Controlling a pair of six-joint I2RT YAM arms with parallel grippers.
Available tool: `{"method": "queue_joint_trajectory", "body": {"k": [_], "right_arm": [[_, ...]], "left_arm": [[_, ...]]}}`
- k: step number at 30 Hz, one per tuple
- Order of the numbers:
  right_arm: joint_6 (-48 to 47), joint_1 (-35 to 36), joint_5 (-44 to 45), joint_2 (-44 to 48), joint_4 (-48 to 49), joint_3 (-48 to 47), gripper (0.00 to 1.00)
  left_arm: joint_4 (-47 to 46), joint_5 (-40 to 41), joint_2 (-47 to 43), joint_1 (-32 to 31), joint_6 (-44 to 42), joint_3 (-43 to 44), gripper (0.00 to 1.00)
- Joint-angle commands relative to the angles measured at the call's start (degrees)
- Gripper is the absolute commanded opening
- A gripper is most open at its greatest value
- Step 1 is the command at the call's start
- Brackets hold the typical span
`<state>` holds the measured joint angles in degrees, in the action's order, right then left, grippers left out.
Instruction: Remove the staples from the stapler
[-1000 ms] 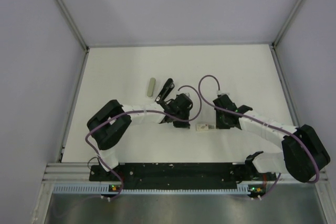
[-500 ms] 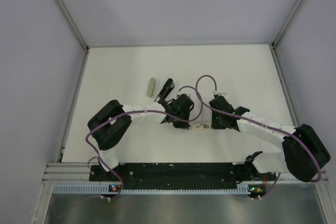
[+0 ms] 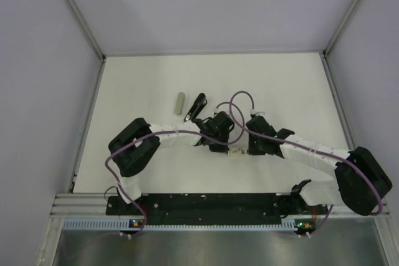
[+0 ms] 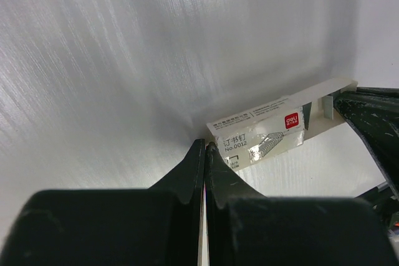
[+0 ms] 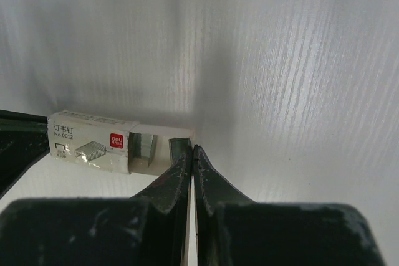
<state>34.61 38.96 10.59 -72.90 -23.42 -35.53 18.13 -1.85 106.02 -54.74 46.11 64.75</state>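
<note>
The slim black stapler lies on the white table, beyond and left of both grippers, and touches neither. It shows in no wrist view. My left gripper is shut, its tips against the left end of a small white staple box. My right gripper is shut, its tips against the end of the box's inner tray. The tray is slid partly out of the sleeve. The box lies between the two grippers.
A short grey oblong bar lies just left of the stapler. The table is walled by grey panels at the back and on both sides. Purple cables loop above both wrists.
The left gripper has barely moved. The right gripper has moved left to the box. The box has shifted slightly left.
</note>
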Motion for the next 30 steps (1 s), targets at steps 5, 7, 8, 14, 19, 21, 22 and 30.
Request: {"method": "queue_joint_trajectory", "body": {"k": [5,7,8,14,19,21,22,30], "right_arm": [[0.28,2.61,-1.98,-1.98,4.08,0.2,0.0],[0.81,3.22,-1.89,-2.85,4.52,-0.15,0.0],[1.07,3.49,-1.98,-3.12,5.05,-0.24,0.0],[2.74,4.72,-1.8,-5.23,6.72,-1.73,0.0],[2.92,5.16,-0.66,-5.41,5.85,-2.44,0.06],[2.92,5.16,0.04,-4.79,5.23,-2.53,0.1],[3.01,5.16,0.39,-4.44,4.97,-2.62,0.12],[2.48,5.16,2.85,-1.89,1.89,-4.28,0.25]], "left_arm": [[2.7,1.32,2.0,-0.63,-1.11,1.96,0.0],[2.79,1.32,2.09,-0.72,-1.02,2.22,0.0],[2.7,1.32,2.09,-0.81,-1.11,2.4,0.0],[2.7,1.23,2.18,-1.24,-1.19,2.4,0.0],[2.79,1.32,1.82,-1.33,-1.37,2.05,0.0],[2.79,1.32,1.65,-1.33,-1.37,1.87,0.0],[2.79,1.32,1.65,-1.33,-1.37,1.78,0.0],[2.61,1.23,1.83,-1.33,-1.72,1.61,0.0]]}}
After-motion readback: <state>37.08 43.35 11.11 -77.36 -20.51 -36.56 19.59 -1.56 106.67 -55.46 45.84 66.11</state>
